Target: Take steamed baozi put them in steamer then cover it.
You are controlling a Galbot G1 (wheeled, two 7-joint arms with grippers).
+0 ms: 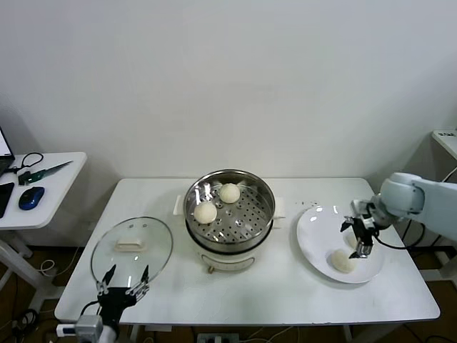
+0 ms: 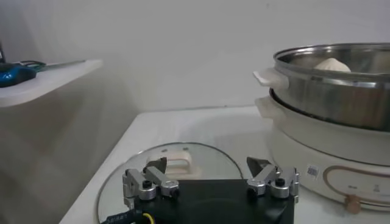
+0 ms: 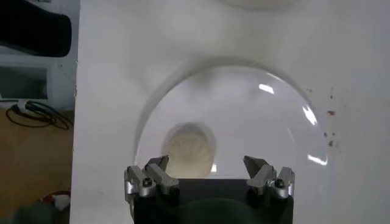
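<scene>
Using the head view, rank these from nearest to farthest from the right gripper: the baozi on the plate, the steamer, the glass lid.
From the right gripper, open above the white plate:
1. Baozi on the plate: just below the fingers, on the robot's right.
2. Steamer: mid-table, holding two buns.
3. Glass lid: far left, flat on the table by the left gripper.

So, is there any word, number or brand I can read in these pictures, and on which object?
None is readable.
Steamer: its white base carries a small grey mark and a ringed panel beside a knob, too blurred to read.
Cover, plate, baozi: no text visible.
</scene>
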